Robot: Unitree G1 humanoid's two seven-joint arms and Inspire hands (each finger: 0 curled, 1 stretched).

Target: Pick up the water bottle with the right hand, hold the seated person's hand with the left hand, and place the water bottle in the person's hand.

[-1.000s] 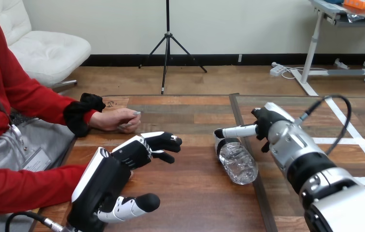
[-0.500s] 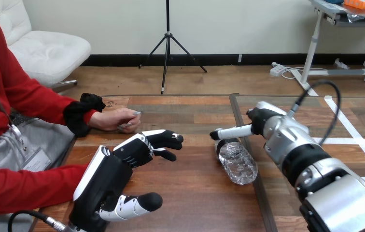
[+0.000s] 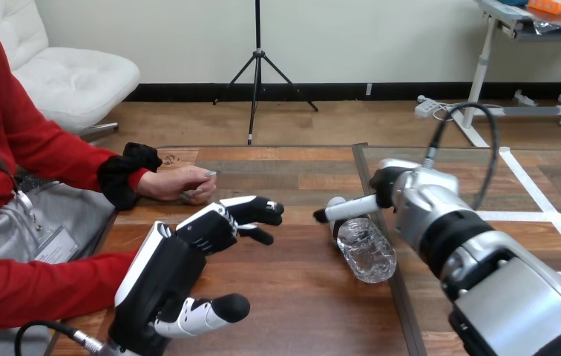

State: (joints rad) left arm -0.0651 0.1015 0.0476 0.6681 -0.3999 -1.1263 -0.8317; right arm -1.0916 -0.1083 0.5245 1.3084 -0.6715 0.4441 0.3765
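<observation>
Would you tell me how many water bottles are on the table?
1. The water bottle lies on its side right of the table's middle, close under the right hand; the right arm might hide another.

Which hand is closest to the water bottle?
The robot's right hand, just over the far end of the water bottle. Its left hand hovers farther left, and the person's hand is farthest.

A plain pale wall [image 3: 374, 37] meets a brown wood-plank floor [image 3: 322, 122] along a black skirting board [image 3: 337, 91]. A white padded chair [image 3: 70, 78] stands at left, a slim black tripod stand [image 3: 257, 67] at centre and a white-legged desk [image 3: 485, 74] at right, with a white power strip [image 3: 430, 106] on the floor beside it. A brown wooden table [image 3: 292, 170] spans the foreground.
</observation>
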